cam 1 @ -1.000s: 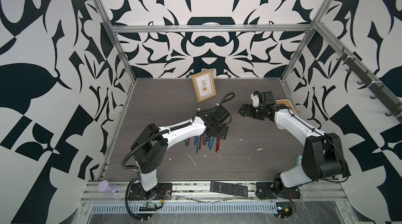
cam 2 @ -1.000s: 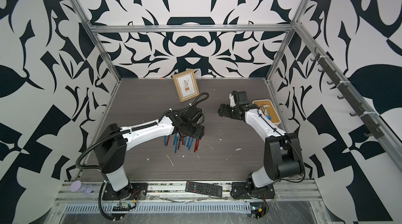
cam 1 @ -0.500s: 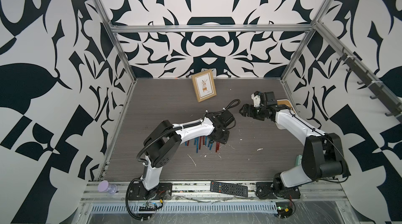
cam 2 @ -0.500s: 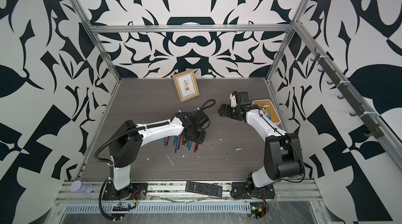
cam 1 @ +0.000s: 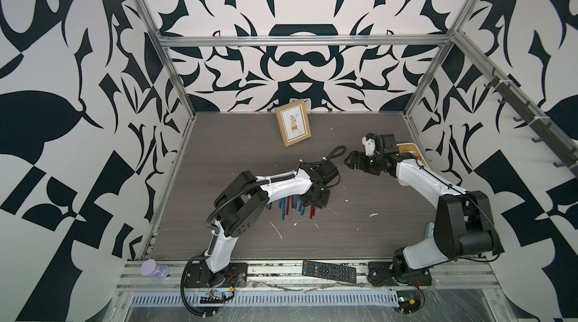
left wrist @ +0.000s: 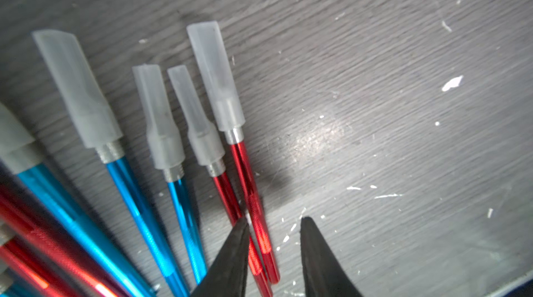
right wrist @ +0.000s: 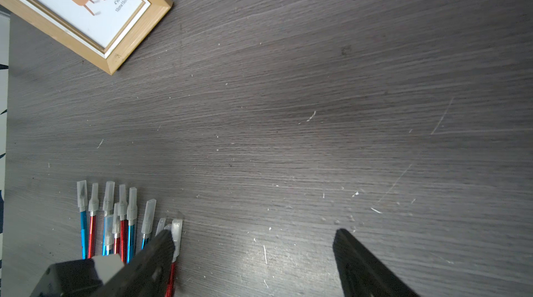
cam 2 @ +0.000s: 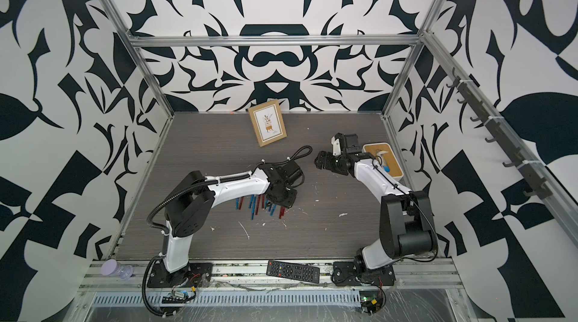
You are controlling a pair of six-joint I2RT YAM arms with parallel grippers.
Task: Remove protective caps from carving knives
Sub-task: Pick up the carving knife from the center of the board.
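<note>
Handle of the outermost red knife (left wrist: 249,191) lies lengthwise between the half-open left fingers (left wrist: 233,252), not yet gripped, its cap (left wrist: 215,76) pointing away, while the wide-open right fingers (right wrist: 360,261) hover far from it.

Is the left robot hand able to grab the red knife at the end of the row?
Probably yes. The left gripper sits low, the end red knife between its open jaws, bare table on the outer side. The neighbouring red knife lies close and might get pinched too.

Left hand (left wrist: 275,220) low, jaws narrowly apart; right hand (right wrist: 253,232) raised, jaws wide
</note>
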